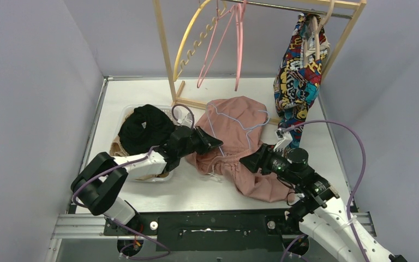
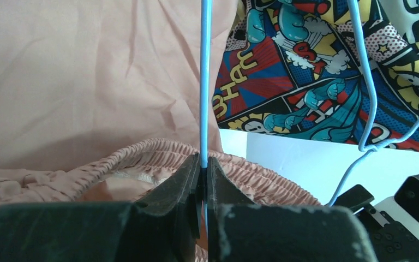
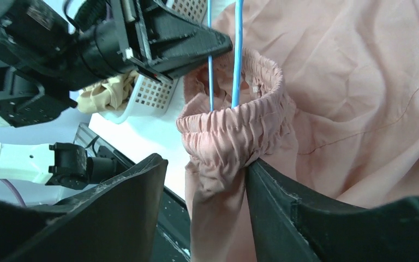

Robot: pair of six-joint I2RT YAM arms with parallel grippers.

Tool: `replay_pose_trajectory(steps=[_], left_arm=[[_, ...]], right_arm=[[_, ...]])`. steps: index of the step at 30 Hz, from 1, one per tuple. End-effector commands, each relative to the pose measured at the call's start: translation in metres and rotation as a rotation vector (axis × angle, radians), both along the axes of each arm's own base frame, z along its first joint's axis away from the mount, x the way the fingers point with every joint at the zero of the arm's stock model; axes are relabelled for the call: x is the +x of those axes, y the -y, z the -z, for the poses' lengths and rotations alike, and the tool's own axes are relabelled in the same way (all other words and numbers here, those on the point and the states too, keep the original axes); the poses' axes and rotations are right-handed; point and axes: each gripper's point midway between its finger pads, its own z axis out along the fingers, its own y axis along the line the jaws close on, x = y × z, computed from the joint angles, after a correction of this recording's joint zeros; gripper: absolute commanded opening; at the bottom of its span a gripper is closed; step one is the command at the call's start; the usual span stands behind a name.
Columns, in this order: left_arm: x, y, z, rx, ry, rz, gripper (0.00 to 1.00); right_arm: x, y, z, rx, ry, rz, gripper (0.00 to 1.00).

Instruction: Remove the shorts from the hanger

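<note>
The pink shorts (image 1: 232, 106) are spread on the bench (image 1: 196, 191), threaded on the blue hanger (image 2: 204, 82). The hanger wire is pinched tight in the left claw (image 2: 203, 174). The right claw (image 3: 206, 164) is held agape around the gathered waistband, not yet clamped. If too little elastic is caught, the fabric may be lost. Under a hard pull, the thin wire could be slipped from the left claw.

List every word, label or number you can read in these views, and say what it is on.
Comic-print garment: yellow cartoon lettering, turned sideways and broken by folds; no whole word can be read. In the top view it is too small.
Pink shorts and blue hanger: no text visible.
</note>
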Motion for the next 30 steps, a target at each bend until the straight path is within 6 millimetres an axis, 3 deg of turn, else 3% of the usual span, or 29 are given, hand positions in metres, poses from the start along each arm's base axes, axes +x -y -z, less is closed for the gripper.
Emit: replay_pose_trajectory(steps=[1, 7, 10, 14, 18, 22, 27, 30], left_arm=[[0.006, -0.001, -0.065, -0.185, 0.137, -0.013, 0.0], [0.017, -0.026, -0.101, -0.252, 0.224, -0.107, 0.0], [0.021, -0.044, -0.103, -0.265, 0.218, -0.175, 0.0], [0.031, -0.072, -0.106, -0.291, 0.213, -0.275, 0.0], [0.039, -0.09, -0.115, -0.316, 0.241, -0.311, 0.0], [0.039, -0.094, -0.126, -0.356, 0.281, -0.311, 0.0], [0.042, -0.098, -0.144, -0.356, 0.349, -0.31, 0.0], [0.04, -0.1, -0.156, -0.355, 0.385, -0.302, 0.0]], right_arm=[[0.012, 0.005, -0.051, 0.045, 0.146, 0.051, 0.57], [0.018, 0.007, -0.071, 0.071, 0.193, 0.083, 0.61], [0.016, 0.001, -0.069, 0.062, 0.179, 0.046, 0.6], [0.002, -0.016, -0.04, 0.046, 0.059, -0.078, 0.55], [-0.015, -0.016, 0.0, 0.024, -0.059, -0.111, 0.47], [-0.029, -0.008, 0.016, -0.008, -0.113, -0.112, 0.33], [-0.05, -0.01, 0.04, -0.034, -0.228, -0.187, 0.24], [-0.043, -0.006, 0.035, -0.041, -0.213, -0.142, 0.26]])
